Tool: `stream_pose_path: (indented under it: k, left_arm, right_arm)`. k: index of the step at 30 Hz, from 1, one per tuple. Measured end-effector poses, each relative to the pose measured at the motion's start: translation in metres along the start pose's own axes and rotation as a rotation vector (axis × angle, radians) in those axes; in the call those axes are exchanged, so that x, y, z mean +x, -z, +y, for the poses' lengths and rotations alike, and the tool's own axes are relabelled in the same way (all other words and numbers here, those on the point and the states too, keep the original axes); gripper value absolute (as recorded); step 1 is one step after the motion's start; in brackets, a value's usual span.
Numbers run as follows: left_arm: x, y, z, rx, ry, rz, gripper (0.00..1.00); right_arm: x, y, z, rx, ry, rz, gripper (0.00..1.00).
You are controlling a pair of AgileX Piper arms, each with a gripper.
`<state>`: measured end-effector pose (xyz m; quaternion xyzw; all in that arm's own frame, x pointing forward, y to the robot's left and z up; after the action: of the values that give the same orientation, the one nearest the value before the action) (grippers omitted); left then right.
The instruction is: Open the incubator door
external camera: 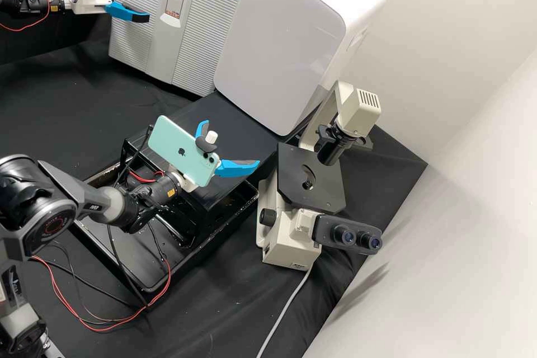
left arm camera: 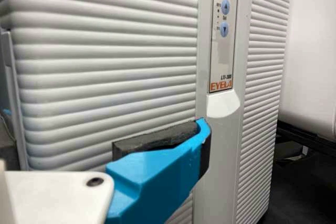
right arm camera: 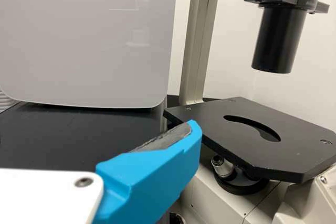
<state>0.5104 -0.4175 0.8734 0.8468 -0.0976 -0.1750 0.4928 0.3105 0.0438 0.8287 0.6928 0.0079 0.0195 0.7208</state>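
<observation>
High view: incubator [external camera: 204,28] partly out of frame.

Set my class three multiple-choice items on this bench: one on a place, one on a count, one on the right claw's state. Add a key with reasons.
1. What stands between the incubator and the microscope?
A. A sink
B. A white rounded box
C. A wooden crate

2. How many eyepieces has the microscope?
A. Two
B. Four
C. Six

3. The right claw is:
A. Shut on a dish
B. Shut and empty
C. Open

Key:
1 B: the box separates them in the high view.
2 A: a pair juts from the dark head.
3 C: its blue fingers stand apart.
</observation>
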Motion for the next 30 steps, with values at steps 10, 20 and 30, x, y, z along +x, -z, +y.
stream_pose_path:
  k: [10,20,30]
  left_arm:
    - [-0.008,-0.006,0.001,-0.016,-0.002,0.0,0.0]
    - [-0.018,-0.015,0.007,-0.024,-0.004,-0.001,0.0]
    - [-0.019,-0.016,0.011,-0.042,-0.029,0.016,0.0]
  right_arm:
    - [0.0,0.0,0.0,0.0,0.0,0.0,1.0]
    - [0.0,0.0,0.0,0.0,0.0,0.0,1.0]
    - [0.0,0.0,0.0,0.0,0.0,0.0,1.0]
